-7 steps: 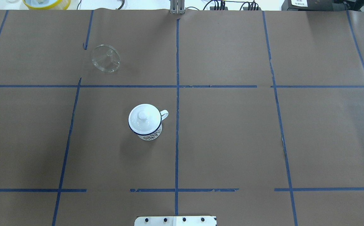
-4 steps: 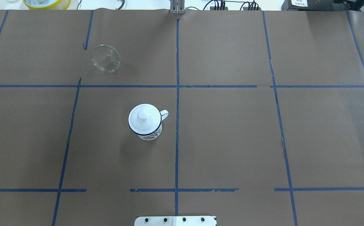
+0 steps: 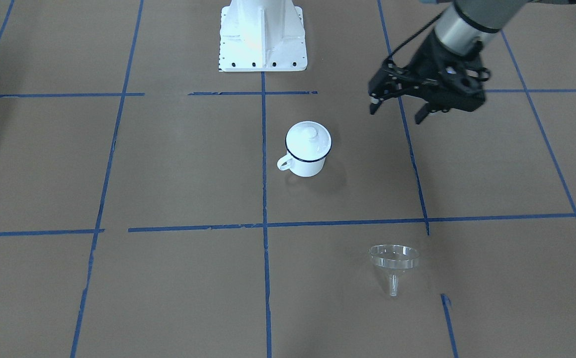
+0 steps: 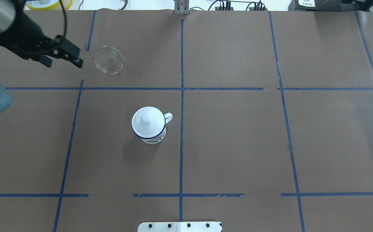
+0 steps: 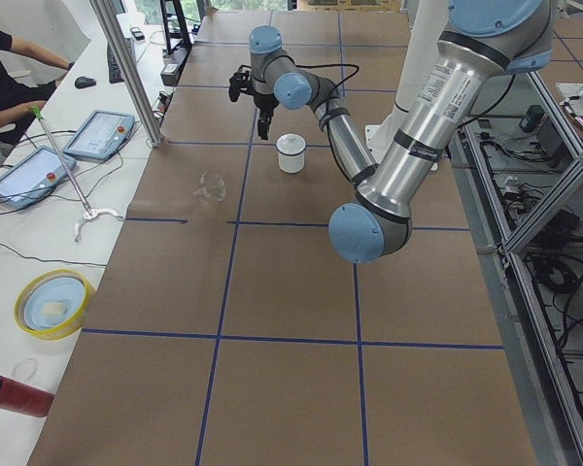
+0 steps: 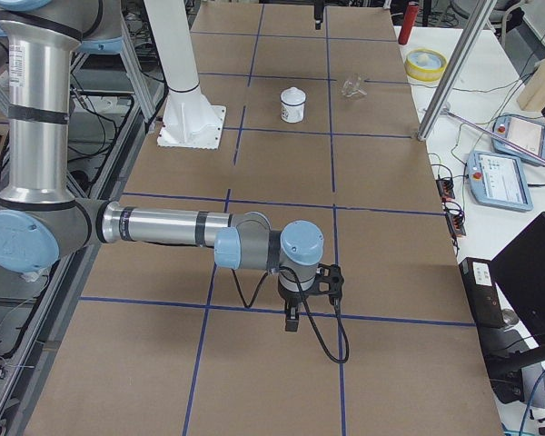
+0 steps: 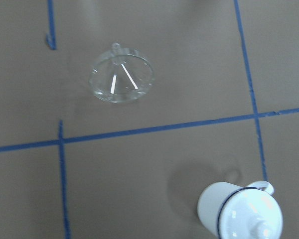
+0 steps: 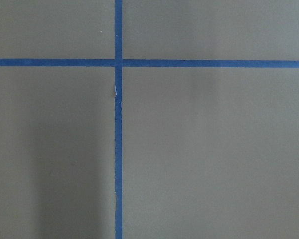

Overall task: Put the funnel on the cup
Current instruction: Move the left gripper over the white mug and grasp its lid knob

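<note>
The clear funnel (image 4: 108, 60) lies tilted on the brown table at the far left; it also shows in the front view (image 3: 394, 263) and the left wrist view (image 7: 121, 79). The white cup (image 4: 148, 127) with a dark blue rim stands upright near the middle, with a white knobbed lid (image 4: 146, 119) sitting on it; it also shows in the front view (image 3: 307, 151). My left gripper (image 4: 64, 63) is open and empty, in the air just left of the funnel. My right gripper (image 6: 291, 320) hangs over bare table far from both; it is open and empty.
The robot's white base plate (image 3: 263, 35) stands at the near table edge. A yellow bowl (image 5: 51, 303), a red cylinder (image 5: 15, 395), tablets (image 5: 29, 175) and a metal post (image 5: 126, 68) sit along the far side. Blue tape lines cross the table.
My left arm has come into the overhead view from the left and its open gripper now hangs beside the funnel. Funnel and cup have not moved.
</note>
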You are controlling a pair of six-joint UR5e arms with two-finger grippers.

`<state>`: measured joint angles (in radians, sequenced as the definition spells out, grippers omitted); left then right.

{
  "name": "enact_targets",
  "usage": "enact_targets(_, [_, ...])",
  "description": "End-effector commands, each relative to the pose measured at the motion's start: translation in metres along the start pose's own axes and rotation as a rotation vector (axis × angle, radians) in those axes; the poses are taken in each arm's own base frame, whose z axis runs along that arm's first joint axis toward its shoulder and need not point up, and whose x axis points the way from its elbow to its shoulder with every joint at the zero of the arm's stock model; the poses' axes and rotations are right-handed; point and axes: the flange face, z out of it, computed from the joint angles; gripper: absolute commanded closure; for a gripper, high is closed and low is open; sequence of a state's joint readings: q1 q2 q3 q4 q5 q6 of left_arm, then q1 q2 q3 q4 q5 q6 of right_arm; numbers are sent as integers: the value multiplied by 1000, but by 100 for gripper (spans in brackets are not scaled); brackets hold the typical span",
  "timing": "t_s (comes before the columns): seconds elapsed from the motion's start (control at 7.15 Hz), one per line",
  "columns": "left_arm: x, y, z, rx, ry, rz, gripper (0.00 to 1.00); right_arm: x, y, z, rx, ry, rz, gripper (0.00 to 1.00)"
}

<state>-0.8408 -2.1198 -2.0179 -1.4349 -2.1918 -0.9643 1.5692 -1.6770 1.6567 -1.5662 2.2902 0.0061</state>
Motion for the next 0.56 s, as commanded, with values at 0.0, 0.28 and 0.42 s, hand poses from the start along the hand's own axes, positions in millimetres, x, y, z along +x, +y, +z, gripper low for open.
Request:
enact_targets(0.0, [67,44,51,-6,-15,-21,0,0,0,0,0,0,0,0])
enact_targets(0.28, [86,40,82,6,-56,-36,0,0,1,0,-1,0,1,0])
enact_targets(0.42, [88,31,100,17,-95,-43,0,0,1,0,-1,0,1,0])
